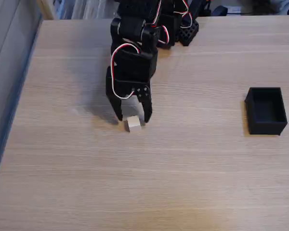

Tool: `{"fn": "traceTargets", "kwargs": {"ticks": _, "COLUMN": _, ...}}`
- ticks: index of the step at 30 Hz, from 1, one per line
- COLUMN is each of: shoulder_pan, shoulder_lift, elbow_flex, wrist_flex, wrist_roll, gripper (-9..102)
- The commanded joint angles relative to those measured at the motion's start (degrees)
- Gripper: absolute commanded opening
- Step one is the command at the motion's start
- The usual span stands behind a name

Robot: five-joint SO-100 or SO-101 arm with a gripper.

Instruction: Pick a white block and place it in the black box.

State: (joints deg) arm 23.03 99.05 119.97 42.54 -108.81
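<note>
Black and wired in white and red, the claw (133, 117) pointed down at the counter (183, 168) in the fixed view, a little left of the middle of the scene. Its 2 fingers stood apart, one on the left and one on the right, with their tips at or just above the wood. It gripped nothing.

Between and just nearer than those tips sat the white block (134, 123), a tiny pale cube resting on the counter. Whether either finger touched the cube could not be told from this angle. A soft shadow spread on the wood to the left of the claw.

The arm (135, 43) rose behind the claw toward the far edge of the counter, black, with looping white and red wires along it.

Well apart from the claw, near the right edge of the scene, stood the black box (265, 126). It was matte, rectangular and open at the top, with thin walls and a dark inside. It sat upright on the light, wood-grained counter.
</note>
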Motion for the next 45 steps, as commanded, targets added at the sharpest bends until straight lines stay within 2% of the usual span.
{"fn": "traceTargets", "kwargs": {"ticks": 1, "shoulder_pan": -0.88, "shoulder_lift": -0.53, "elbow_flex": -2.64, "wrist_flex": -0.97, "wrist_roll": 0.62, "gripper": 29}}
{"fn": "traceTargets", "kwargs": {"ticks": 19, "shoulder_pan": -0.97, "shoulder_lift": -4.13, "elbow_flex": -2.99, "wrist_flex": -4.39, "wrist_roll": -0.09, "gripper": 27}}
{"fn": "traceTargets", "kwargs": {"ticks": 24, "shoulder_pan": -1.05, "shoulder_lift": -4.39, "elbow_flex": -2.99, "wrist_flex": -4.39, "wrist_roll": 0.00, "gripper": 21}}
{"fn": "traceTargets", "kwargs": {"ticks": 31, "shoulder_pan": -1.23, "shoulder_lift": -4.57, "elbow_flex": -2.99, "wrist_flex": -4.31, "wrist_roll": -0.70, "gripper": 1}}
{"fn": "traceTargets", "kwargs": {"ticks": 38, "shoulder_pan": -1.49, "shoulder_lift": -1.93, "elbow_flex": -2.55, "wrist_flex": -3.25, "wrist_roll": -1.41, "gripper": 0}}
{"fn": "traceTargets", "kwargs": {"ticks": 45, "shoulder_pan": -5.89, "shoulder_lift": 9.67, "elbow_flex": 2.64, "wrist_flex": 0.44, "wrist_roll": 0.26, "gripper": 0}}
